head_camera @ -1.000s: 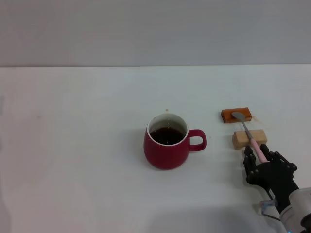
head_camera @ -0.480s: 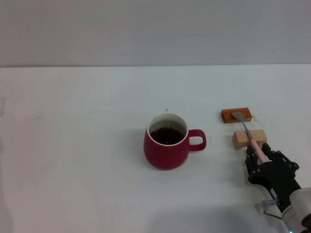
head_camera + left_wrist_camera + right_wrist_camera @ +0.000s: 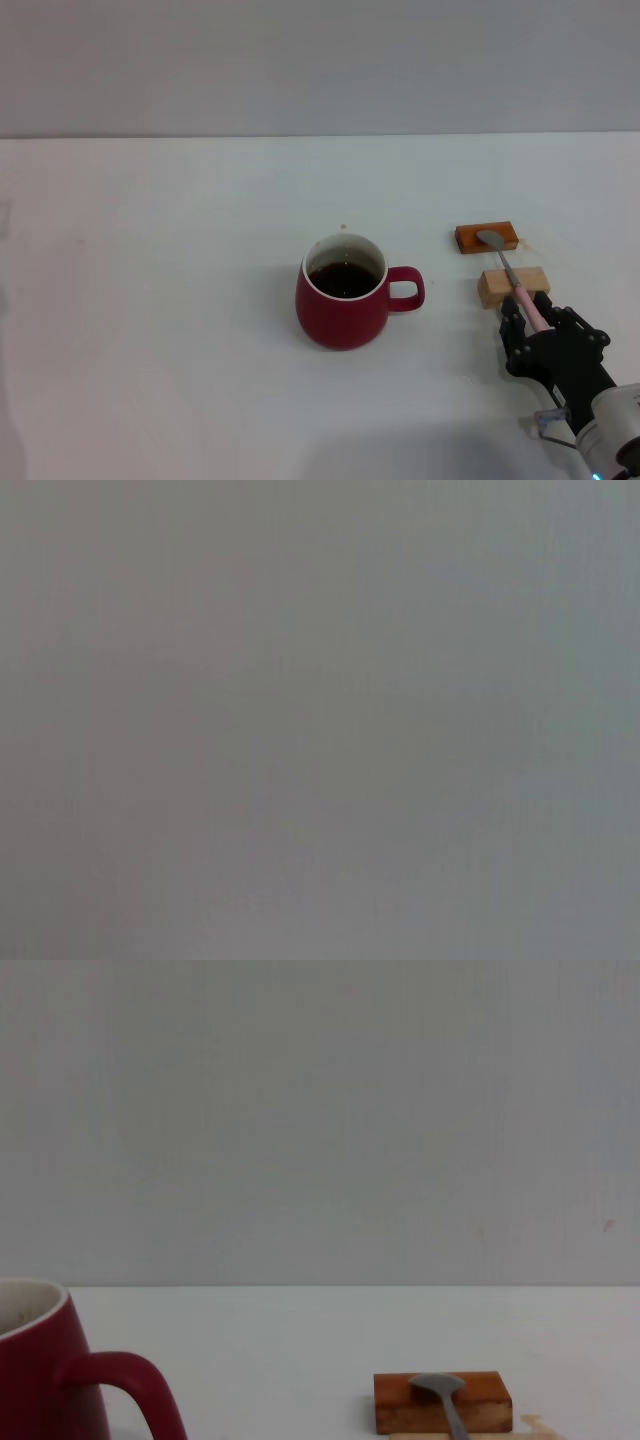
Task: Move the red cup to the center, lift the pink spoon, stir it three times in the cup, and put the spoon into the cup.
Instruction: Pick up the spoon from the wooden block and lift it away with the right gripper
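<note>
The red cup (image 3: 341,298) stands mid-table with dark liquid inside and its handle toward the right; its rim and handle also show in the right wrist view (image 3: 45,1380). The pink spoon (image 3: 513,280) lies across two blocks. Its silver bowl (image 3: 436,1385) rests on the orange one and its pink handle runs toward the near edge. My right gripper (image 3: 537,325) is at the handle's near end, closed on it, with a finger (image 3: 510,318) on either side of the handle. The left gripper is out of view, and the left wrist view shows only plain grey.
An orange block (image 3: 486,237) and a tan block (image 3: 513,286) lie right of the cup and carry the spoon. The orange block also shows in the right wrist view (image 3: 480,1405). White tabletop (image 3: 160,300) stretches to the left and behind, up to a grey wall.
My right gripper stayed in place and closed slightly on the spoon handle. Cup, spoon and blocks have not moved.
</note>
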Motion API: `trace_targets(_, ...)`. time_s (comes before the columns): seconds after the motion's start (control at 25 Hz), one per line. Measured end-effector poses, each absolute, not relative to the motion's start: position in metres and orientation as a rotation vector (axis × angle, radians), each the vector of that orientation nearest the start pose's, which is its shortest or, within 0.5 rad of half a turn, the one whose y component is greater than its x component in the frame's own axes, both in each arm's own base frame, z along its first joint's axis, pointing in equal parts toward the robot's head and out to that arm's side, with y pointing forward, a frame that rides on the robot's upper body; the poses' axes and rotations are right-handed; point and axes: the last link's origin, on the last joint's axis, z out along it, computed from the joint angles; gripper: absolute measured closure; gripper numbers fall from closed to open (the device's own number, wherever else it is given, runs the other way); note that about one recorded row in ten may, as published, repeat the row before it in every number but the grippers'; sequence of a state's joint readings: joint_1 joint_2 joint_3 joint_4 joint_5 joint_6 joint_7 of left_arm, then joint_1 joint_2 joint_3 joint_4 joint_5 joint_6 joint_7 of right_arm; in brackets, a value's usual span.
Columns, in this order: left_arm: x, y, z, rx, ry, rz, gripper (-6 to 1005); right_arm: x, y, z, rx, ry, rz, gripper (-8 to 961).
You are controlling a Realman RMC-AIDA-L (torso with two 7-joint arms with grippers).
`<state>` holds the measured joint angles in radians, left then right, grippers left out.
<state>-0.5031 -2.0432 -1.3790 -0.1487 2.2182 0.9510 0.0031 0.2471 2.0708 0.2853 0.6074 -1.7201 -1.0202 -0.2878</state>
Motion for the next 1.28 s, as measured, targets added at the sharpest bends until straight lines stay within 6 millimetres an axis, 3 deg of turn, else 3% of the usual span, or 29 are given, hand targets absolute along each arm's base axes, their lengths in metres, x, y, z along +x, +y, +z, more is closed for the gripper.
trace_targets(1.28,-0.3835,0.3595,0.0598,-1.121,-0.742,-0.514,152,0.3037,0.2518,-0.1091,-1.763,0.740,0.531,686)
